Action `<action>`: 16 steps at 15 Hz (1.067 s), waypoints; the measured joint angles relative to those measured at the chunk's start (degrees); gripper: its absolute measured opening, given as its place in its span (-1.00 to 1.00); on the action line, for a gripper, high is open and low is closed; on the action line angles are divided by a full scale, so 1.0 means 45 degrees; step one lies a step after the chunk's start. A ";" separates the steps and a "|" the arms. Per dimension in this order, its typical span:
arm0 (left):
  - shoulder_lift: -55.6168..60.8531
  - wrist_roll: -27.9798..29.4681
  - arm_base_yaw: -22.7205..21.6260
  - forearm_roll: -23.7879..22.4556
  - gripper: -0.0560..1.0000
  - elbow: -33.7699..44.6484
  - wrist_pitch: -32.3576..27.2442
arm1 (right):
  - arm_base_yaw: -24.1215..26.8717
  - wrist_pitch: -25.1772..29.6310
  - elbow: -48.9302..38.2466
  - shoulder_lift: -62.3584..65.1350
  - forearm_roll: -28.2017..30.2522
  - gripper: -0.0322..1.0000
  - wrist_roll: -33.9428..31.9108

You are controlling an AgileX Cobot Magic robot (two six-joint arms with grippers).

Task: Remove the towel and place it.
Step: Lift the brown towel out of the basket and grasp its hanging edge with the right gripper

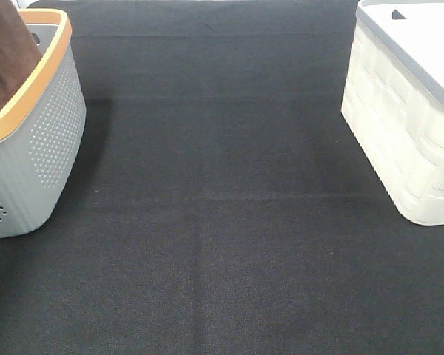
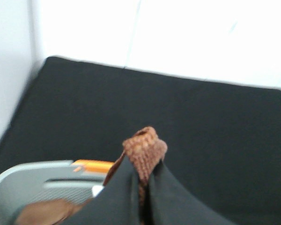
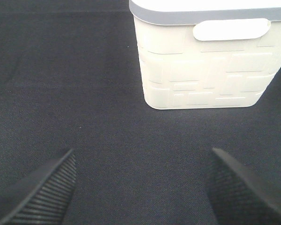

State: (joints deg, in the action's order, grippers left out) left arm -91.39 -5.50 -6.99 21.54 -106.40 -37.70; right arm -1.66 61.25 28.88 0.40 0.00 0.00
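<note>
Left wrist view is showing my left pincer [image 2: 145,176] pressing shut on a bunched fold of the towel [image 2: 143,146]. Both dark fingers [image 2: 117,201] are squeezing together, and the reddish-brown cloth is poking out past their tips. I am holding that fold above the grey basket [image 2: 33,183], close to its orange rim, and the cloth is trailing from my grip down toward the basket's inside. More brown cloth [image 2: 44,211] is lying inside the basket, and I cannot tell whether it is the same piece. This view is coming through blurred.

Exterior high view is showing brown fabric standing up above the basket's rim. The basket is sitting on a black mat [image 1: 222,222] that is stretching away from it. A white bin [image 1: 407,126] with a grey-edged top is standing on the same mat, well apart from the basket.

Right wrist view is showing my right pincer [image 3: 140,187] hanging wide open above the mat and gripping nothing. It is facing the white bin, which is standing near it.
</note>
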 joint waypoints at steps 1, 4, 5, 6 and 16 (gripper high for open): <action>0.0089 -0.0535 0.0000 0.1324 -0.89 -0.0013 0.0229 | 0.0000 0.0000 0.0000 0.0000 0.0000 0.47 0.0000; 0.0102 -0.2610 0.0191 0.5564 -0.89 -0.0013 0.0726 | 0.0000 0.0000 0.0000 0.0000 -0.0191 0.47 0.0000; 0.0102 -0.3209 0.0509 0.6570 -0.89 -0.0013 0.0993 | 0.0000 -0.0013 0.0000 0.0000 -0.0471 0.47 0.0000; 0.0102 -0.3756 0.0942 0.7168 -0.89 -0.0013 0.1273 | 0.0000 -0.0102 0.0000 0.0000 -0.0789 0.47 0.0000; -0.0344 -0.5258 0.5717 0.7601 -0.89 -0.0013 0.3412 | -0.1082 -0.4291 0.1375 -0.7423 -0.8378 0.47 0.7168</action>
State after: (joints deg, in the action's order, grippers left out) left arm -92.93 -29.16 18.74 55.75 -106.46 -22.35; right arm -6.53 41.94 35.07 -33.00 -37.70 32.26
